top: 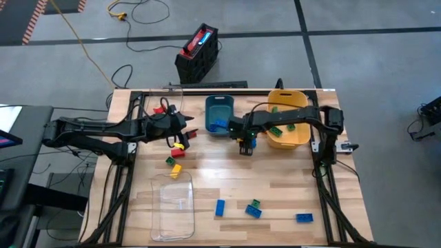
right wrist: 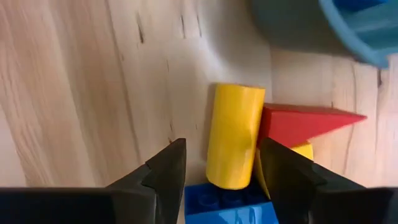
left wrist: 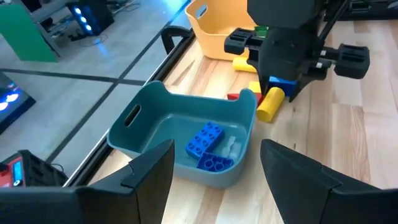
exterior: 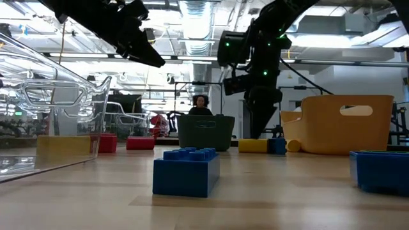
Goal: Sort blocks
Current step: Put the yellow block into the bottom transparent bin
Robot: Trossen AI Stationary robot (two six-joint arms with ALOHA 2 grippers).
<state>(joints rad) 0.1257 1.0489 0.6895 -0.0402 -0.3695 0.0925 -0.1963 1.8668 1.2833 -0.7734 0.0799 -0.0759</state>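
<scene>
Small bricks lie scattered on the wooden table: blue ones (top: 220,207) (top: 304,218) and a blue-green pair (top: 253,208) near the front, yellow ones (top: 176,169) by the middle left. Two blue bricks (left wrist: 208,146) lie in the teal bin (top: 219,114). My right gripper (right wrist: 221,149) (top: 245,147) points down, open, just above a cluster of a yellow cylinder (right wrist: 233,140), a red wedge (right wrist: 298,124) and a blue brick (right wrist: 227,202). Its fingers stand on either side of the cylinder. My left gripper (left wrist: 216,149) (top: 185,131) is open, in the air left of the teal bin.
A yellow bin (top: 288,118) holding green bricks stands right of the teal bin at the far edge. A clear plastic tray (top: 174,203) sits front left. A red brick (top: 160,109) lies by the far left corner. A person (exterior: 200,102) shows in the room beyond.
</scene>
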